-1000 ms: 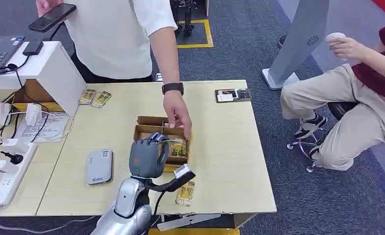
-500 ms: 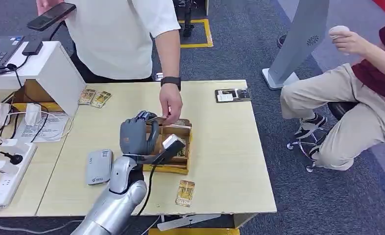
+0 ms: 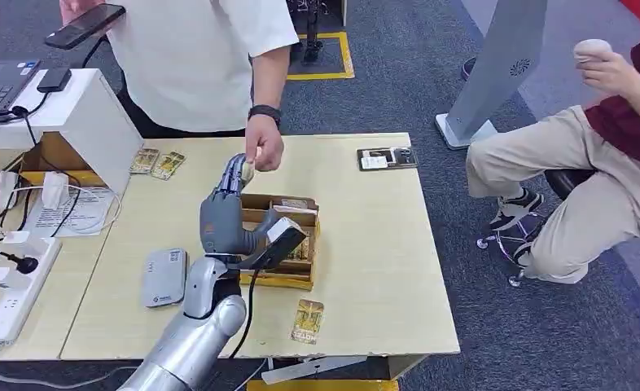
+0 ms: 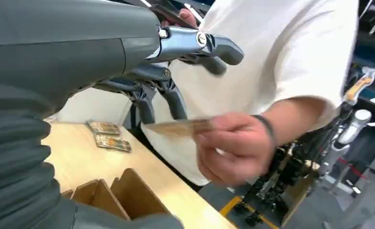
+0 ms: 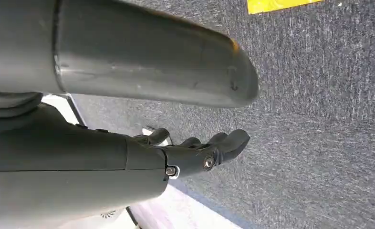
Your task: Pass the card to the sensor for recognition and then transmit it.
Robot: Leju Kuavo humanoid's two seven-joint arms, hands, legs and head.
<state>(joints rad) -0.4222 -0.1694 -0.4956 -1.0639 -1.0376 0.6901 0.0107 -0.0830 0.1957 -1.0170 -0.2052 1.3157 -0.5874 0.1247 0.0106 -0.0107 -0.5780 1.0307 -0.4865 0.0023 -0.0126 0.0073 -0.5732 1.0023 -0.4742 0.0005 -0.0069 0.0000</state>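
Note:
My left hand (image 3: 223, 216) is raised above the wooden card box (image 3: 284, 282), fingers stretched up and away from me. A person's hand (image 3: 264, 151) meets those fingers and pinches a gold card (image 3: 249, 169). The left wrist view shows the card (image 4: 181, 127) in the person's hand (image 4: 233, 148), its free end at my dark fingers (image 4: 176, 102), while my thumb (image 4: 214, 45) stands well apart from it. The grey sensor (image 3: 166, 277) lies flat on the table to the left of my arm. My right hand (image 5: 200, 150) hangs over the carpet, holding nothing.
One gold card (image 3: 308, 320) lies near the table's front edge, two more (image 3: 158, 163) at the back left. A black card holder (image 3: 388, 157) sits at the back right. A power strip (image 3: 15, 285) and cables lie at the left. A seated person is at the right.
My left hand has risen from the box and reached up and back. The person's hand left the box and moved up to my fingertips with the card.

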